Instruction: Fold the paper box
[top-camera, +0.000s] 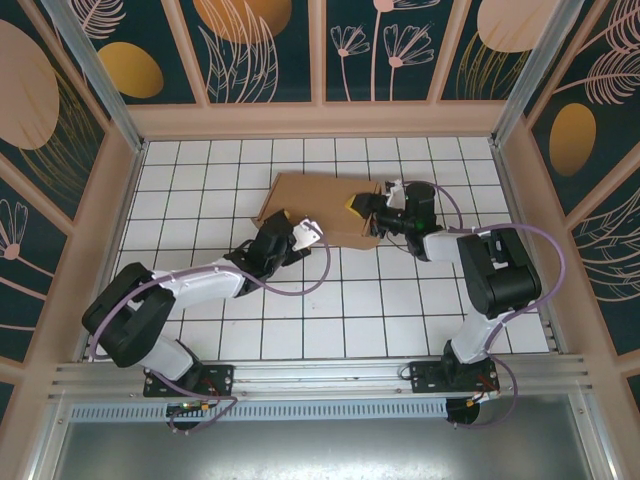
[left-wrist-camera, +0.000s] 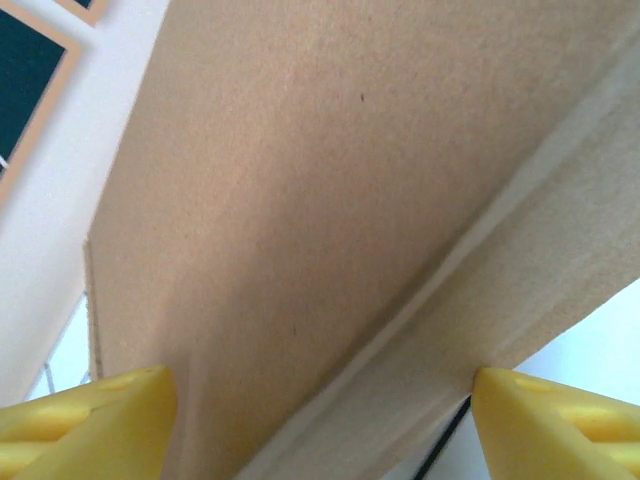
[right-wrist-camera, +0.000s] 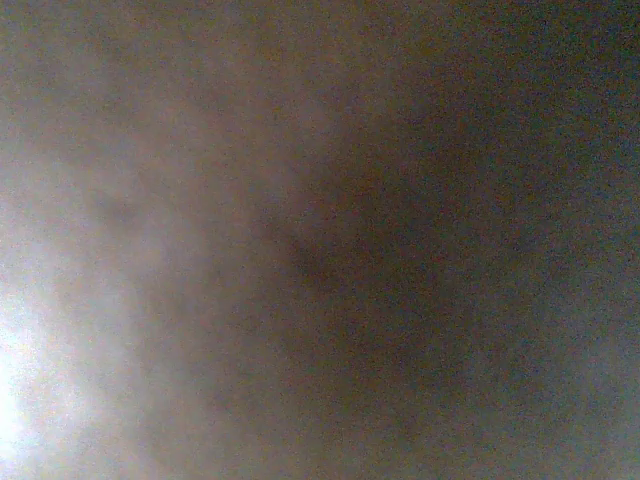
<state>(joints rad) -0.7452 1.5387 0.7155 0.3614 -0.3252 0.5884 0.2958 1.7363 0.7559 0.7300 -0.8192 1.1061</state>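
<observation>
Folding seems underway on the plain brown cardboard paper box (top-camera: 315, 200), with the left end effector (left-wrist-camera: 320, 395) spread apart facing it and the right end effector (top-camera: 362, 210) impossible to tell; the next move likely calls for gripping and folding it over.

Paper box (top-camera: 318, 200): I count one.
Arms: two, left arm (top-camera: 195, 283), right arm (top-camera: 497, 268).
Grippers: I count two, left gripper (top-camera: 295, 222), right gripper (top-camera: 368, 208).

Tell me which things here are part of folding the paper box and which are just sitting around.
Part of the job:
- paper box, brown cardboard, partly folded
- left pincer, open at the box's near-left edge
- right pincer, at the box's right edge

Just around:
- white tiled table
- patterned walls
</observation>
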